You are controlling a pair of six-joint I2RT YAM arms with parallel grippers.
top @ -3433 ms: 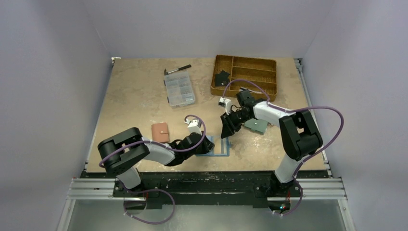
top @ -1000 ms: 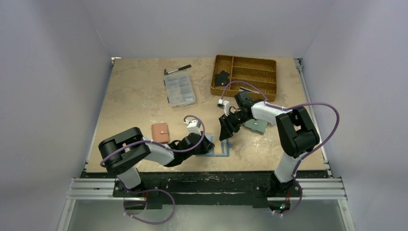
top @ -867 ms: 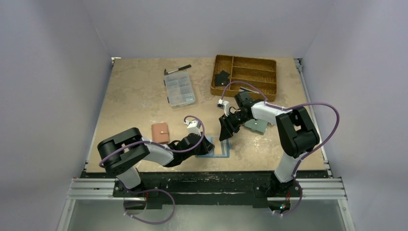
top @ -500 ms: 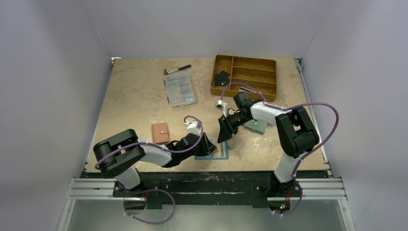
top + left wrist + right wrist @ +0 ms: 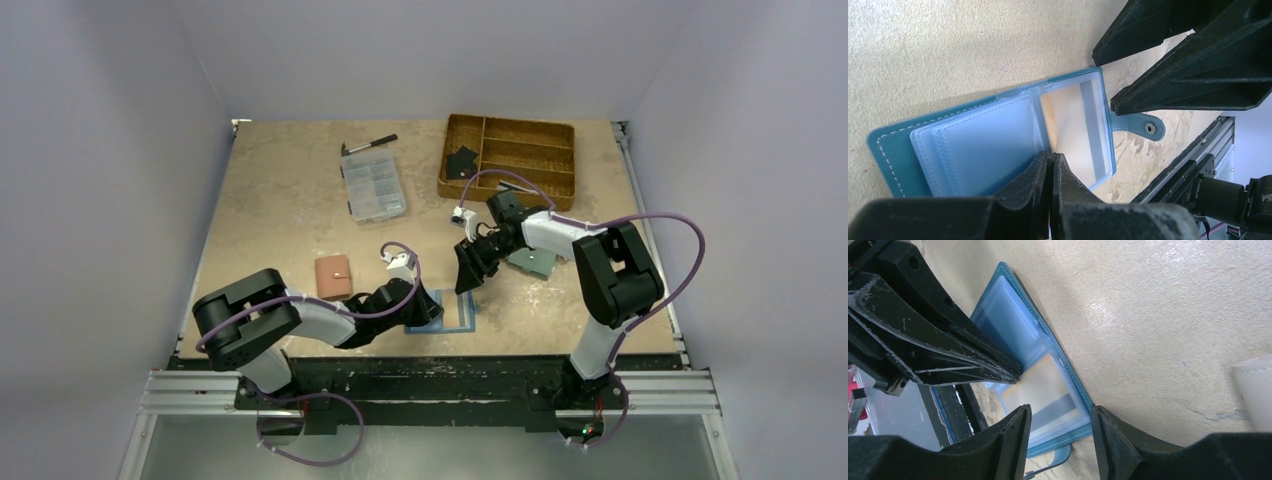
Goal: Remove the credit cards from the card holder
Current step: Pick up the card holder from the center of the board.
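Observation:
The dark blue card holder point(image 5: 455, 318) lies open near the table's front edge, its light blue sleeves up point(image 5: 973, 145). A tan card with a grey stripe point(image 5: 1073, 130) sits in the clear sleeve on the snap-tab side and also shows in the right wrist view point(image 5: 1048, 390). My left gripper point(image 5: 1052, 156) is shut, with its tips pressed on the holder's middle fold point(image 5: 420, 303). My right gripper point(image 5: 1060, 425) is open and hangs just above the tan card's half point(image 5: 467, 275). No black or greyish card shows in the holder.
A pale teal wallet point(image 5: 533, 262) lies right of my right gripper. A pink-brown wallet point(image 5: 333, 276) lies left of the holder. A clear organizer box point(image 5: 373, 187), a hammer point(image 5: 368, 145) and a wooden divided tray point(image 5: 510, 155) stand at the back.
My left gripper has shifted slightly and settled lower on the open holder's fold. My right gripper has stayed open above the holder, barely moving.

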